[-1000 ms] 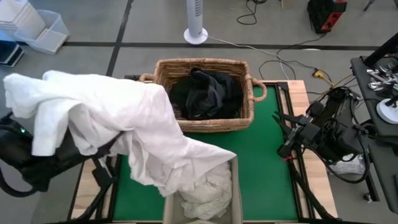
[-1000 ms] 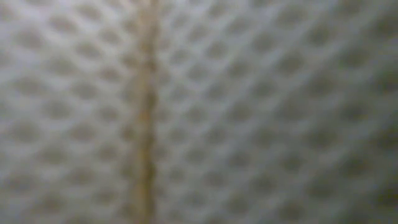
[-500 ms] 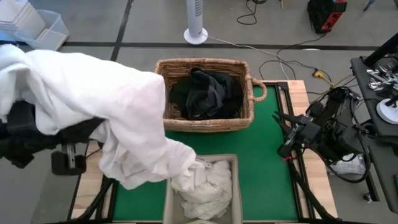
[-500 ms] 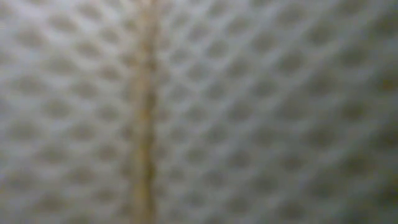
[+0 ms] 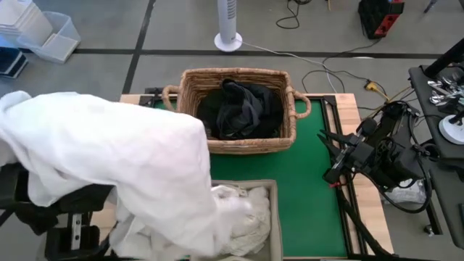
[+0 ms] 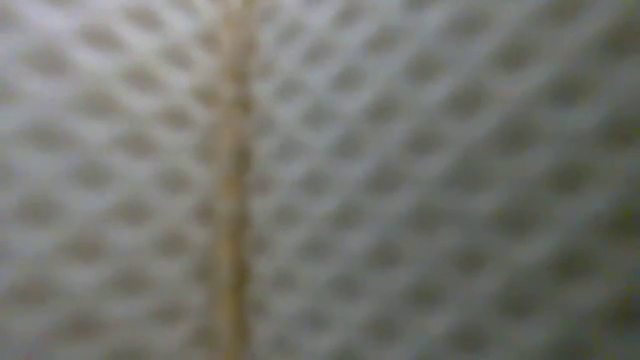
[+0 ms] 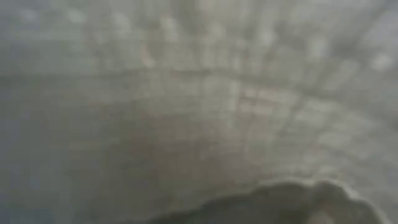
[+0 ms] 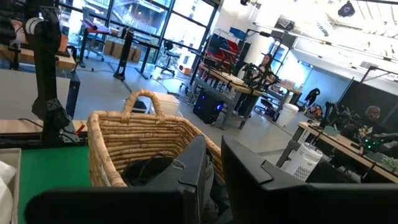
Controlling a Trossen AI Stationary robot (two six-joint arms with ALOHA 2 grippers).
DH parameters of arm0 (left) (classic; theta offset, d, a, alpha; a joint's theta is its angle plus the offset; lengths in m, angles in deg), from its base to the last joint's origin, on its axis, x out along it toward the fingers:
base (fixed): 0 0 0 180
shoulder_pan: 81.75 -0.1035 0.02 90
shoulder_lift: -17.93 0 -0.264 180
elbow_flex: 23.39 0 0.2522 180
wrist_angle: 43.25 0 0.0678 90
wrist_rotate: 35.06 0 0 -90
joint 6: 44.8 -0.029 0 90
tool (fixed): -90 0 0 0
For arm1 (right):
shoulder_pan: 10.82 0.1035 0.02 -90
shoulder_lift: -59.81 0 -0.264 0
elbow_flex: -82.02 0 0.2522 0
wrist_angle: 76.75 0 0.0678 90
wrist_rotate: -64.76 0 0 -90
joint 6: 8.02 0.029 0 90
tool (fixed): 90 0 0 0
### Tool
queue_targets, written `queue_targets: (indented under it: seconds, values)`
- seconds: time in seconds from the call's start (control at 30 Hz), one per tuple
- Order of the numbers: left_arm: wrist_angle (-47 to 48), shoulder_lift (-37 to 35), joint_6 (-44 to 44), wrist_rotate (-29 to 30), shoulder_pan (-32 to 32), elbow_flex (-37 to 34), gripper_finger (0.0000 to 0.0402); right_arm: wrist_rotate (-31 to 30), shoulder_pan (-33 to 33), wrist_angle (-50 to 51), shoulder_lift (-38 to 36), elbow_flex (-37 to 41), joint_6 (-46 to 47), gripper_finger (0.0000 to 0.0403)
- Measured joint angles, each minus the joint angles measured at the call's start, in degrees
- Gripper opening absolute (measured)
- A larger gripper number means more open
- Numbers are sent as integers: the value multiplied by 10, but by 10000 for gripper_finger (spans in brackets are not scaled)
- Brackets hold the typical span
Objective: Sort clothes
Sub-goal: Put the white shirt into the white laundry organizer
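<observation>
A big white garment (image 5: 109, 167) drapes over my left arm (image 5: 51, 206) above the table's near left and hides its gripper. The garment's lower end lies in the grey bin (image 5: 274, 210) at the near edge, on other white clothes (image 5: 250, 217). White cloth (image 7: 186, 93) fills the left wrist view. Dark clothes (image 5: 239, 109) lie in the wicker basket (image 5: 235, 72) at the far middle. My right gripper (image 5: 330, 156) waits at the right edge, open by a narrow gap (image 8: 214, 168), facing the basket (image 8: 124, 143).
The green mat (image 5: 312, 203) shows bare between the bin, the basket and my right arm. A blurred mesh surface (image 6: 320, 180) stands close before the low camera and blocks that whole view. People and desks show in the room beyond the table.
My left arm has swung the white garment up and then toward the table's near edge. The garment's hanging end, which lay across the mat up to the bin's far rim, has slid off the mat and now rests in the bin. The right arm has kept still.
</observation>
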Motion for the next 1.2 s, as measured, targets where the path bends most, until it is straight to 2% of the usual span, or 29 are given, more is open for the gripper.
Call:
queue_targets:
  seconds: [0.1,0.27,0.5,0.57,0.7,0.93,1.2]
  values:
    - [-52,10,-46,-9,-2,0,4,0,0,0,0,0,2,43]
    - [-53,18,-60,13,-9,0,4,0,0,0,0,0,3,45]
    - [-50,36,-72,101,-38,0,4,0,0,0,0,0,4,45]
    - [-50,42,-72,110,-46,0,4,0,0,0,0,0,3,44]
    - [-50,54,-58,100,-58,0,4,0,0,0,0,0,4,43]
    - [-50,73,-11,32,-66,-1,4,0,0,0,0,0,3,43]
    - [-50,81,10,31,-90,-1,4,0,0,0,0,0,8,41]
